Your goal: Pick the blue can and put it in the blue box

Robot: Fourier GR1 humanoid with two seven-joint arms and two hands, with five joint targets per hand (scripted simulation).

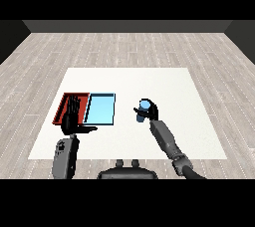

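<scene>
- The blue can (143, 111) is held by the right hand (149, 110), the fingers being curled round it; the can is carried to the right of both trays, over the white table (189, 101)
- The can's long axis appears roughly upright, perhaps tilted a little — this cannot be settled from the head view, since the fingers cover much of the body
- The blue box (101, 108) lies to the left of the held can, well apart from it, with bare table between; the coming move is judged to turn on this leftward offset
- The red tray (67, 101) sits just beside the blue box on its far left side, so an overshoot to the left would end in the wrong tray
- The left hand (73, 116) is seen over the red tray, fingers straight and extended, with nothing held; it is nearer to the blue box than the right hand is
- The placement step is not yet done — the can is judged to need carrying left until it stands above the blue box before release
</scene>
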